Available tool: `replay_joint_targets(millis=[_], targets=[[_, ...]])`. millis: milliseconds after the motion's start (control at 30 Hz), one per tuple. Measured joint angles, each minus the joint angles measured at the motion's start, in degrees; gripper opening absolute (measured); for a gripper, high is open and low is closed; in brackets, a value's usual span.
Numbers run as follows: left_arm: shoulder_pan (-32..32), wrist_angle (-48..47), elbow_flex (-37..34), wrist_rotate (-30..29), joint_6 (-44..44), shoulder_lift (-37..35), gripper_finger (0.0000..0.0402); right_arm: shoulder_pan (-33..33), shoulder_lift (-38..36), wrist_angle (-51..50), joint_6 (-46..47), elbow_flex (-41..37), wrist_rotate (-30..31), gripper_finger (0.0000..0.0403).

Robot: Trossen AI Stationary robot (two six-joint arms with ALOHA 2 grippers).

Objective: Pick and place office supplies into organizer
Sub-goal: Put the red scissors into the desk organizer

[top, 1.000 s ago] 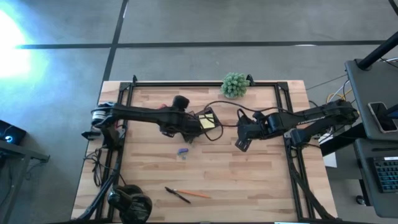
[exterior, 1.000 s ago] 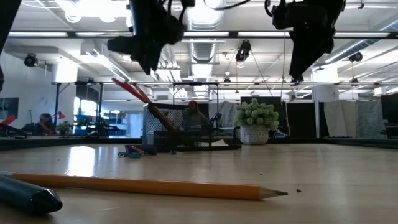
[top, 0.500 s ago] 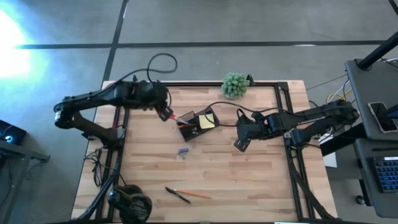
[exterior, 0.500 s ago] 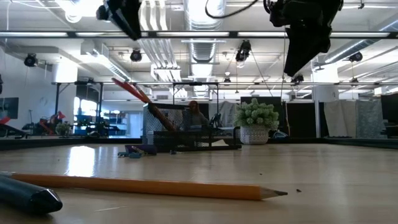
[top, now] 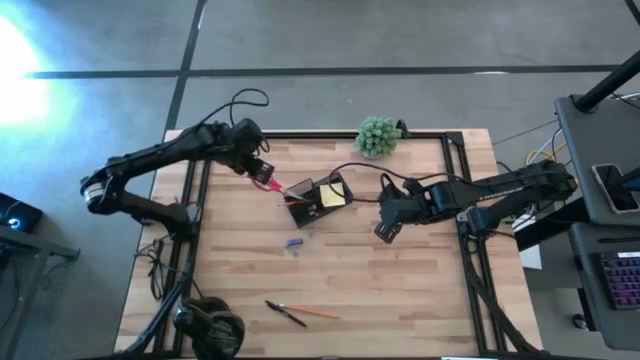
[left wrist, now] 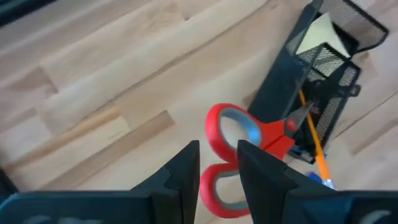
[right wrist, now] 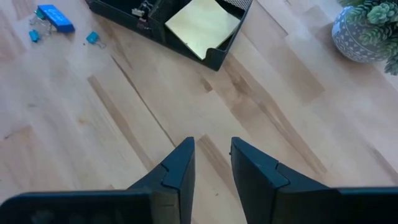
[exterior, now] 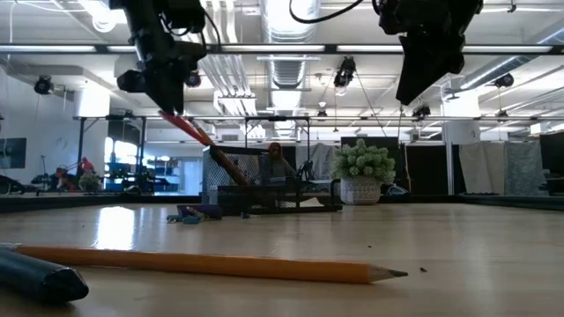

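The black mesh organizer (top: 312, 200) sits mid-table and holds the yellow sticky-note pad (top: 333, 195). The red-handled scissors (left wrist: 249, 134) stick blades-down into it and lean toward the table's left. An orange pencil (left wrist: 311, 130) stands in the same compartment. My left gripper (left wrist: 217, 149) hovers at the scissors' handle loops, its fingers a narrow gap apart. My right gripper (top: 383, 232) waits right of the organizer, above the wood, also narrowly open. A blue-purple item (top: 293, 243) lies near the organizer. A black pen and an orange pencil (top: 290, 312) lie by the near edge. My left gripper comes at the scissors' nearer handle loop (left wrist: 214, 183) from above, slanting from the table's left. The loop shows between the two fingers. I cannot tell whether the fingers touch it.
A green ball-shaped plant in a pot (top: 377, 135) stands at the far edge. Black headphones (top: 210, 328) lie at the near left corner. Small blue clips (right wrist: 92, 38) are scattered beside the blue item. Bare wood lies between the organizer and the pens.
My left gripper drew back from over the organizer toward the table's left and far edge, rising high. It then came down to the scissors' handles. The scissors have stayed leaning in the organizer.
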Motion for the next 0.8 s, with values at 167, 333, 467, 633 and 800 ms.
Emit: replay_joint_targets(millis=[167, 333, 467, 633, 800], targets=[[1.9, -1.0, -1.0, -0.4, 0.0, -0.3, 0.0092, 0.0, 0.0, 0.0, -0.7, 0.0, 0.0, 0.0098], [1.9, 3.9, -0.9, -0.5, -1.4, -4.1, 0.0092, 0.0, 0.0, 0.1, -1.9, 0.0, 0.2, 0.0092], [2.4, 0.5, -0.6, -5.1, -1.3, -6.2, 0.0092, 0.0, 0.0, 0.1, -2.9, -0.1, 0.6, 0.0088], [3.3, -5.8, -2.9, -3.3, 0.8, -6.1, 0.0092, -0.1, 0.0, 0.1, -3.5, -0.2, 2.1, 0.0092], [3.3, 1.4, -7.6, 1.2, -0.1, -4.9, 0.0093, -0.1, 0.0, 0.4, -3.5, -0.2, 3.5, 0.0091]])
